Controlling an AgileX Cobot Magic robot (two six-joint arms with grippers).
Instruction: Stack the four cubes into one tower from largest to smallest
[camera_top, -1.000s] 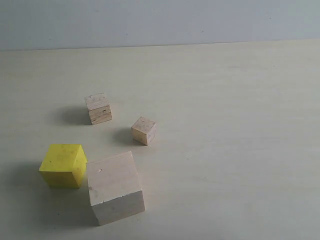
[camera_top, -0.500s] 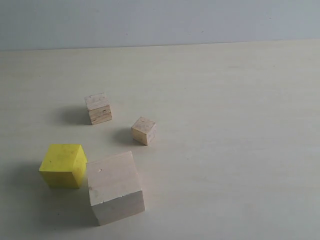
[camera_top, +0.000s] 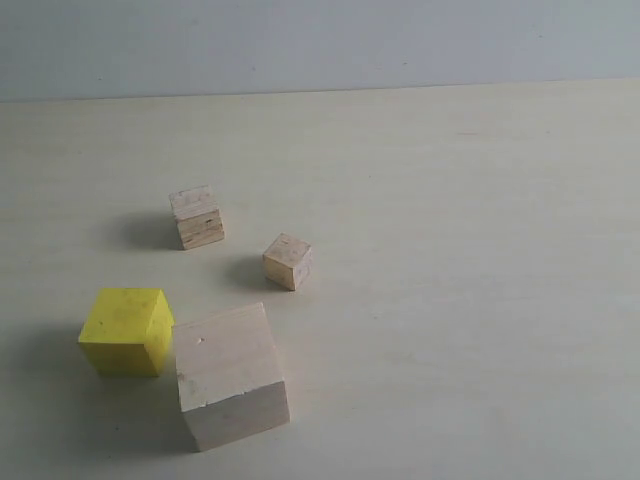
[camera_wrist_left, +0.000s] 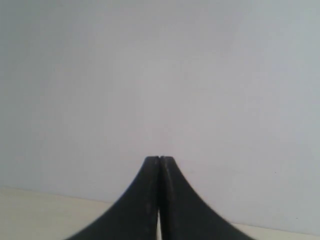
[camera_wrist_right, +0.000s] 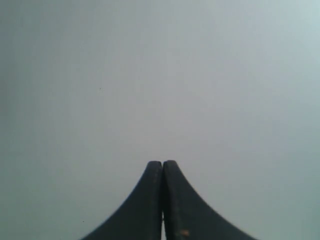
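Four cubes lie apart on the table in the exterior view. The largest pale wood cube (camera_top: 230, 375) sits at the front left, with the yellow cube (camera_top: 126, 331) just to its left. The layered plywood cube (camera_top: 197, 216) stands farther back, and the small tan cube (camera_top: 288, 261) lies to its right. No tower stands. Neither arm shows in the exterior view. My left gripper (camera_wrist_left: 159, 159) is shut with nothing in it, facing a pale wall. My right gripper (camera_wrist_right: 162, 163) is also shut on nothing, facing a grey wall.
The pale table (camera_top: 470, 260) stretches right of the cubes, ending at a grey-blue wall (camera_top: 320, 45) at the back. A strip of the table (camera_wrist_left: 35, 215) shows below the left gripper in its wrist view.
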